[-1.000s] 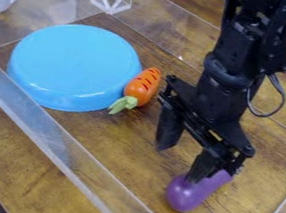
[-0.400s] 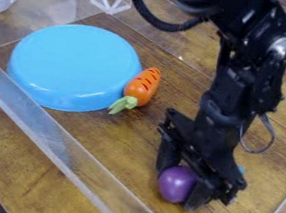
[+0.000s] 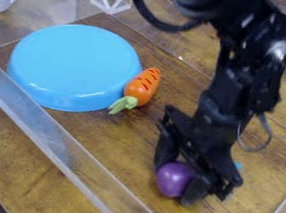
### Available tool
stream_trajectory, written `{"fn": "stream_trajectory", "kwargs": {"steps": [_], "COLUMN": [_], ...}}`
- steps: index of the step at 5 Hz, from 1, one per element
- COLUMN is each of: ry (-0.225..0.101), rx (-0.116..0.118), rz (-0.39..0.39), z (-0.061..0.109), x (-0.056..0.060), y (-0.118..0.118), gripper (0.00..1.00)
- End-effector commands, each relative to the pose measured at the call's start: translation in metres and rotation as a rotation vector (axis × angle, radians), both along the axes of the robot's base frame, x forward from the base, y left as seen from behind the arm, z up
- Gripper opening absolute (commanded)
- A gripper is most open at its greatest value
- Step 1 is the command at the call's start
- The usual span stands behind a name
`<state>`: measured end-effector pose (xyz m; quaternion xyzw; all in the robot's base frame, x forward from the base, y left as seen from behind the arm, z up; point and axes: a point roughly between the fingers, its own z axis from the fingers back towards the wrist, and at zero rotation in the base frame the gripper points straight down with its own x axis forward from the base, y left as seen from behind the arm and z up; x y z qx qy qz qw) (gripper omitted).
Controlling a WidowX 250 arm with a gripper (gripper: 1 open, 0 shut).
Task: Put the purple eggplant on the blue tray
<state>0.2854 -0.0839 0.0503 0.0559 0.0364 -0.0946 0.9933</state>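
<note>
Two parts make up this job, getting the purple eggplant (image 3: 173, 179) into the tool (image 3: 180, 173) and setting it on the blue tray (image 3: 73, 66), and the first looks under way at best. The eggplant lies low between the fingers, near the front wall, its fat end showing. Whether the fingers are pressed on it or merely around it, I cannot tell; nor can I see it lifted off the bench (image 3: 97, 140). The carry and the release remain, with the carrot (image 3: 141, 85) beside the tray's right side.
</note>
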Motion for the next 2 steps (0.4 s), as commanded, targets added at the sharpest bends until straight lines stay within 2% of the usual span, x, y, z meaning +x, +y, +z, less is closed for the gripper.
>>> {"fn": "stream_trajectory", "kwargs": {"steps": [1,2], "ry": [-0.171,-0.166], "rx": [-0.001,0.001], "rz": [0.028,0.021], "z": [0.074,0.060], "x": [0.015,0.015], "y": [0.012,0.012], "gripper": [0.00,1.00]}}
